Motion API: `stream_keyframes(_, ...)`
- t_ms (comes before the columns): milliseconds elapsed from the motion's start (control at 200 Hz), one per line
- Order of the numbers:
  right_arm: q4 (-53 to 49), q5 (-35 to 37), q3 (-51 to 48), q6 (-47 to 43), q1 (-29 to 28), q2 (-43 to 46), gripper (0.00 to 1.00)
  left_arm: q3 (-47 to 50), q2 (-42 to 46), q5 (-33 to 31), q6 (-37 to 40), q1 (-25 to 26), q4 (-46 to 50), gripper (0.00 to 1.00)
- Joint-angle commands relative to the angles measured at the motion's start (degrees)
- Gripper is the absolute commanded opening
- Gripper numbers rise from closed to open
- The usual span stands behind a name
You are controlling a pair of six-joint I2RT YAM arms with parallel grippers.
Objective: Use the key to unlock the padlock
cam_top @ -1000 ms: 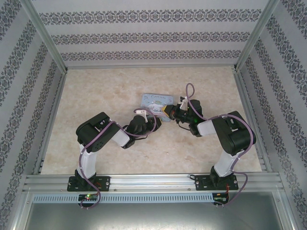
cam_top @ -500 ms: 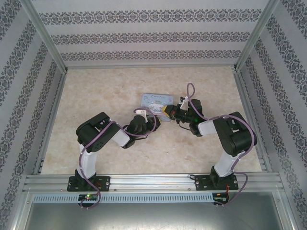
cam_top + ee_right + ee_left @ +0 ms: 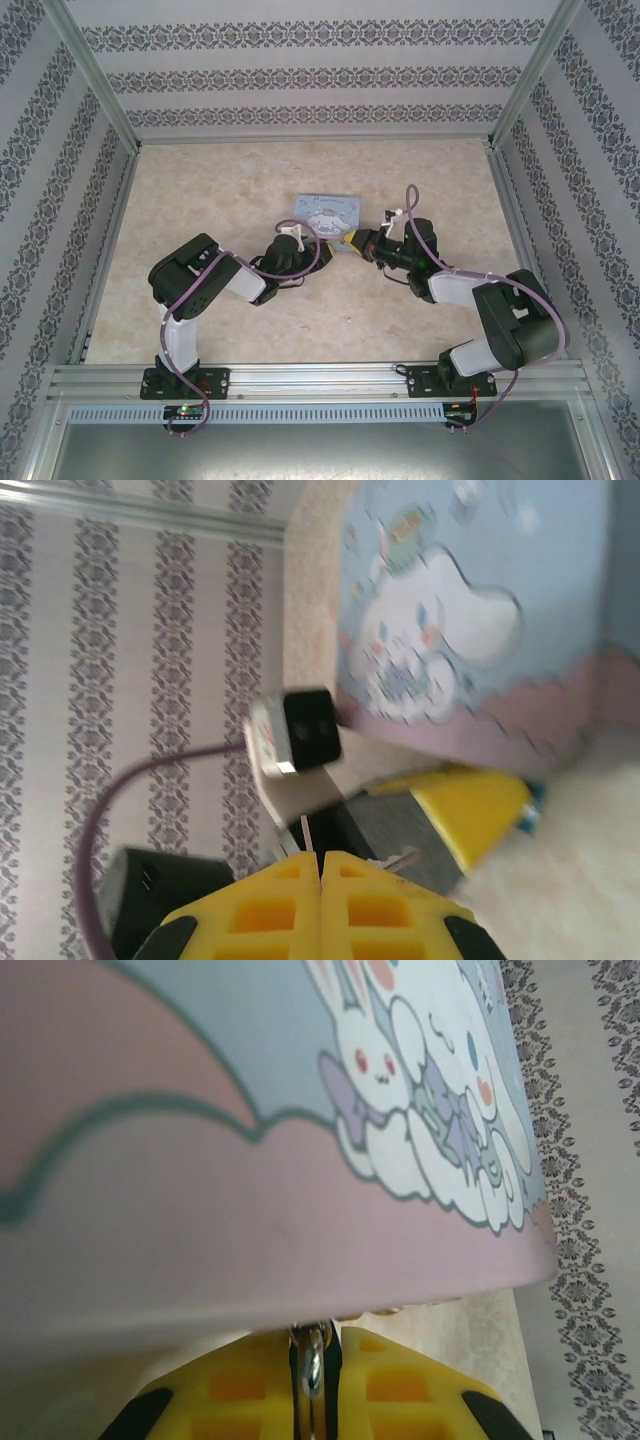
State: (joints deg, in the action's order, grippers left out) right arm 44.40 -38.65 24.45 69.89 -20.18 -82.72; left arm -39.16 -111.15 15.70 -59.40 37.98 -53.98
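The left gripper [image 3: 316, 1342] has its yellow fingers nearly together on a thin bright metal loop, the shackle of the padlock [image 3: 310, 1375]; the left wrist view shows the loop edge-on, its long axis running straight out between the fingers toward the tin [image 3: 300, 1160]; the lock's body is hidden there, though the right wrist view catches a teal sliver at the tip of that gripper's yellow finger. The right gripper [image 3: 320, 868] is closed tight, finger against finger; the key [image 3: 303, 832] shows as a thin sliver rising from the seam, its length pointing forward toward the left gripper. In the top view the two grippers meet nose to nose over the marbled table [image 3: 220, 200], just on the near side of the tin; the padlock between them is too small to make out. The tin's lid carries white cartoon animals on pale blue and pink; a line of script along its far edge is too small to read.
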Motion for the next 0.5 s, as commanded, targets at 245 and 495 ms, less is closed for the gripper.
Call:
stream_keyframes(245, -1.97, 4.17, -7.2, -3.18, -5.01, 2.93, 0.0, -0.56, 3.82, 12.88, -7.51, -3.48, 5.9, 0.0)
stream_keyframes(495, -0.44, 6.35, -8.16, -2.59, -6.34, 1.44, 0.0, -0.63, 4.28, 15.19, -11.21, -4.14, 3.45, 0.0)
